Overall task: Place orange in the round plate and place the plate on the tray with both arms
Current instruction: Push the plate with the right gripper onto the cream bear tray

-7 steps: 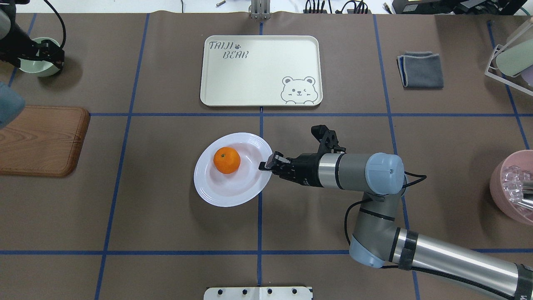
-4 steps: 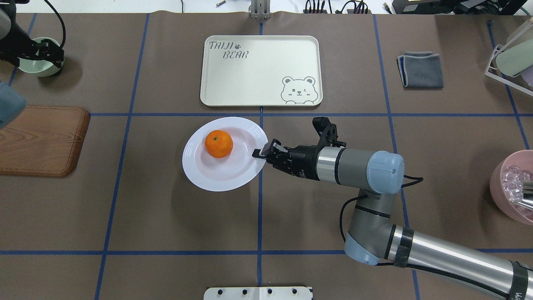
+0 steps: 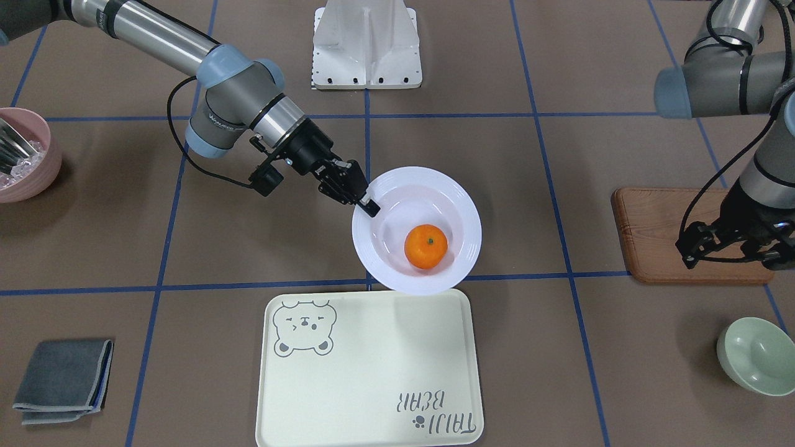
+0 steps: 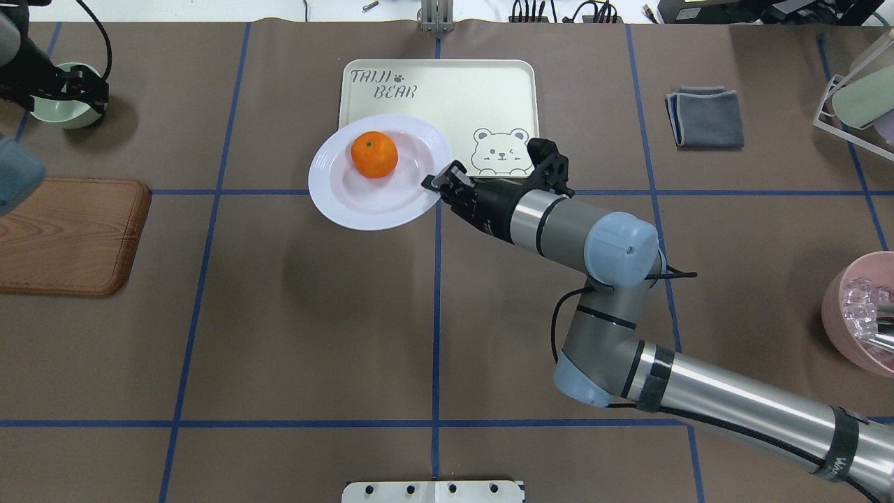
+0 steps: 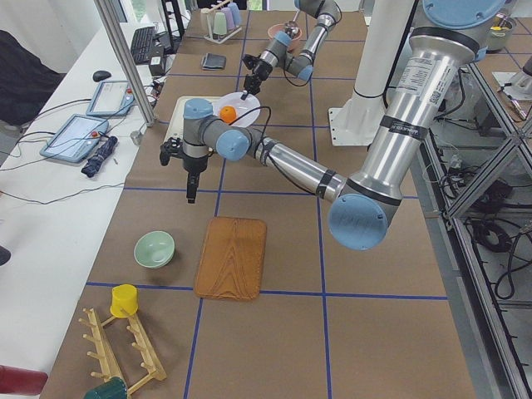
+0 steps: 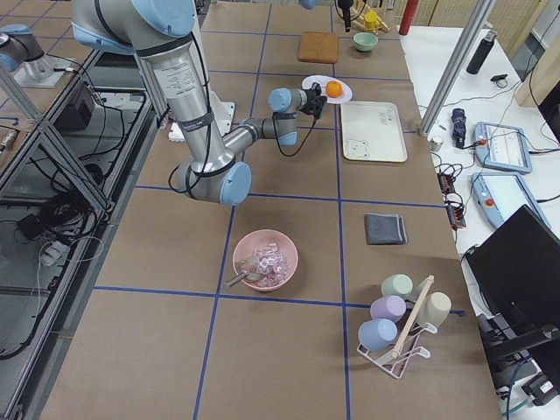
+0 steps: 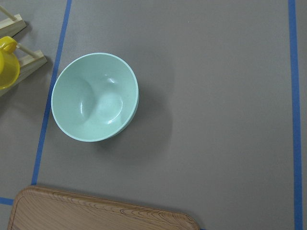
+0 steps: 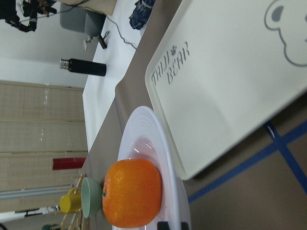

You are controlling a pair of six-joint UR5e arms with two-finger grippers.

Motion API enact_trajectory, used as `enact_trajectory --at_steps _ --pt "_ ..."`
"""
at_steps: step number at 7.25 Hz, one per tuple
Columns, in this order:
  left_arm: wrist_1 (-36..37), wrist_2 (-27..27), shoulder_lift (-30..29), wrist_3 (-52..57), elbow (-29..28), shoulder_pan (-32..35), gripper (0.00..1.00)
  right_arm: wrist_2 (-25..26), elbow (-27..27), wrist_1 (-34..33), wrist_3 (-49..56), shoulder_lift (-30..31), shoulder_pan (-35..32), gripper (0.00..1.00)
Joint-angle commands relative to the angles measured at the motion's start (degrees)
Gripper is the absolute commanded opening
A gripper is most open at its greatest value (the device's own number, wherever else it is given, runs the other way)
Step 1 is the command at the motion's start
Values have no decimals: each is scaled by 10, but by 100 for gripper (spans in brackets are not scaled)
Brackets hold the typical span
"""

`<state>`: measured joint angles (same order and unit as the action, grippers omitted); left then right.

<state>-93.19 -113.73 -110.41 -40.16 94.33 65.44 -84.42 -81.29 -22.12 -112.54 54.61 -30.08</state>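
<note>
The orange (image 4: 374,154) lies in the white round plate (image 4: 335,202), a little off centre. My right gripper (image 4: 434,183) is shut on the plate's right rim and holds the plate off the table. The plate's far part overlaps the near-left corner of the cream tray (image 4: 447,91). The front view shows the plate (image 3: 459,198) reaching over the tray's (image 3: 372,372) edge, with the right gripper (image 3: 371,210) pinching the rim. In the right wrist view the orange (image 8: 132,193) sits just beside the tray. My left gripper (image 3: 730,254) hangs open at the far left, apart from all this.
A pale-green bowl (image 7: 95,97) stands under the left arm, next to a wooden board (image 4: 70,234). A folded grey cloth (image 4: 705,117) lies right of the tray. At the right edge are a pink bowl (image 4: 862,314) and a cup rack (image 4: 859,91).
The right arm has carried the plate with the orange away from me, from the table's middle to the tray's near-left corner. The left arm has hardly moved.
</note>
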Motion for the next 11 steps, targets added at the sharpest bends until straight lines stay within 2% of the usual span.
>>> enact_trajectory --at_steps 1,2,5,9,10,11 --pt "0 0 0 0 -1 0 99 4 70 -75 -41 -73 -51 0" --pt "0 0 0 0 -1 0 98 4 131 -75 -53 -105 -66 0" --pt "-1 0 -1 0 -12 0 99 2 259 -74 -63 -165 -79 0" --pt "-1 2 -2 0 -20 0 98 0 296 -74 -62 -168 -83 0" --pt "-1 28 -5 0 -20 -1 99 0 298 -75 -62 -168 -83 13" --pt "-1 32 -6 0 -21 -2 99 -7 301 -77 -37 -165 -83 99"
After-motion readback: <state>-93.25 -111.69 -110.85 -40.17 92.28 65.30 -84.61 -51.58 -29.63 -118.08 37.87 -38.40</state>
